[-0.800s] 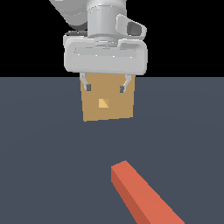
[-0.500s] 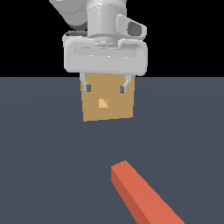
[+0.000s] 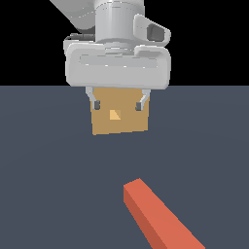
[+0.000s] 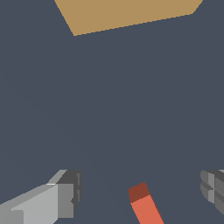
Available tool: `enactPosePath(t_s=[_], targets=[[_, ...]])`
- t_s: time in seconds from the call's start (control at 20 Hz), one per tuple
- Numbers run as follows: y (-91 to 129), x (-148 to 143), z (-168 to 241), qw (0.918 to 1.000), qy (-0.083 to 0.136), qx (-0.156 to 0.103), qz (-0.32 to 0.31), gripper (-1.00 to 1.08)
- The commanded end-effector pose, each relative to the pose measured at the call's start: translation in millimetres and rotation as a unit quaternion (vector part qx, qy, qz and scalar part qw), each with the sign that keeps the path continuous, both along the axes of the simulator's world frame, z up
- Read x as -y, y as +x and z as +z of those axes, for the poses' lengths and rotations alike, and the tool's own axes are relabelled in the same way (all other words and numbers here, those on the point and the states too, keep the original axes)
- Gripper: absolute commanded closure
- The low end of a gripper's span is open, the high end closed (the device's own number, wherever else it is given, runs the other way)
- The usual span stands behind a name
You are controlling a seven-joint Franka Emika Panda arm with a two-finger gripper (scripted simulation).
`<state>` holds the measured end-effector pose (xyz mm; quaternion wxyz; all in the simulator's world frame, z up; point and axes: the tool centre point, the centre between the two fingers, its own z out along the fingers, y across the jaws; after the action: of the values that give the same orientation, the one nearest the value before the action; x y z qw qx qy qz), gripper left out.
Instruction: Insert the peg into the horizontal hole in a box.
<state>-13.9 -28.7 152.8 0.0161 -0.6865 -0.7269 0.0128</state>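
The reach toward the long square-section orange-red peg (image 3: 158,216) is judged to be in hand. The peg lies on the dark grey floor (image 3: 44,185), ungrasped, well apart from the tan square box (image 3: 119,124) and its small square hole (image 3: 115,115). The grey parallel gripper (image 3: 117,105) hangs spread wide and empty. Next, a descent astride the peg is called for.

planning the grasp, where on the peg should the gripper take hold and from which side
Grip the peg from above, fingers closing across its two long side faces. It lies flat on the floor, a straight square bar, so those faces are parallel. Only its orange-red part shows; holding back from the end facing the box leaves that tip free.
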Motion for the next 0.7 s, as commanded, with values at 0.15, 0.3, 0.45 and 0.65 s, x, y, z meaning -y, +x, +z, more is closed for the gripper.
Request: enactPosePath(t_s=[0.15,0.3,0.45,0.65], targets=[[6.0,35.7,-11.8,0.9995,0.000,0.003,0.030,-0.92],[11.6,59.2,-19.7,0.9987,0.000,0.004,0.050,-0.92],[18.5,83.1,-27.9,0.9974,0.000,0.006,0.071,-0.92],[30.0,115.2,-39.1,0.9949,0.001,0.009,0.100,-0.92]])
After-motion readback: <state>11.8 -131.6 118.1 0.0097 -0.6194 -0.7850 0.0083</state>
